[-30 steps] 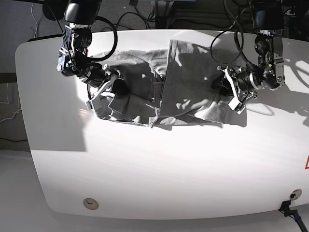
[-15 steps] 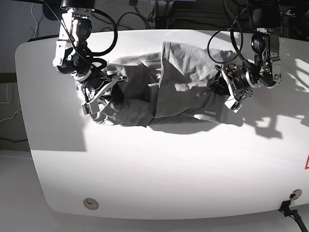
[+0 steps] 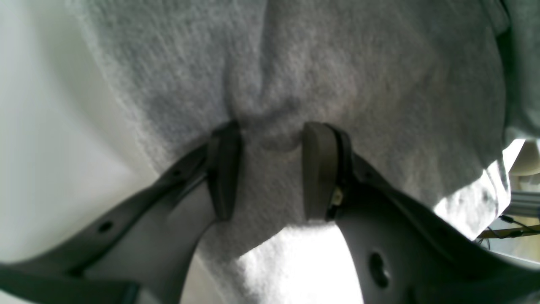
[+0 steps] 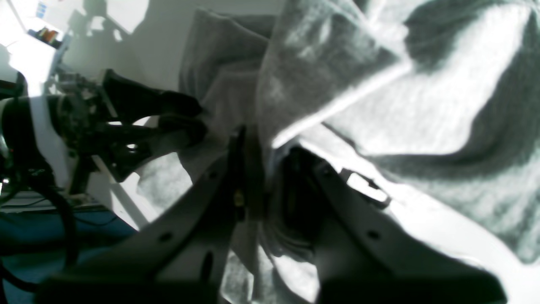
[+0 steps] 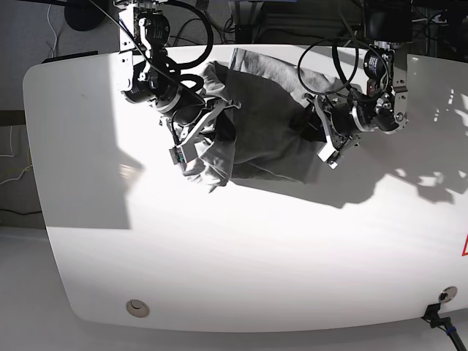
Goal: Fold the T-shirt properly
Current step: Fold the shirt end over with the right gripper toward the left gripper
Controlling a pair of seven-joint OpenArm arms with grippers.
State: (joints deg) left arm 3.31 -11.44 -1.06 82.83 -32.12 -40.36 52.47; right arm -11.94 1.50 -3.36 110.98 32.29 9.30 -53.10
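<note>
The grey T-shirt (image 5: 263, 131) hangs bunched between my two grippers, lifted off the white table (image 5: 256, 256), with its shadow below it. No lettering shows. My left gripper (image 5: 322, 142) is on the right of the base view and is shut on the shirt's right edge. In the left wrist view its pads (image 3: 318, 169) pinch a fold of grey cloth (image 3: 337, 63). My right gripper (image 5: 194, 139) is shut on the shirt's left part. In the right wrist view its fingers (image 4: 240, 169) clamp the cloth (image 4: 422, 97), and the other arm (image 4: 126, 122) shows beyond.
A round fitting (image 5: 137, 308) sits in the table near the front left edge. A red mark (image 5: 464, 245) lies at the right edge. Cables and dark equipment (image 5: 256, 18) run behind the table's far edge.
Both grippers have moved toward each other, raising the shirt. The cloth, spread flat a second ago, now hangs bunched between them.
</note>
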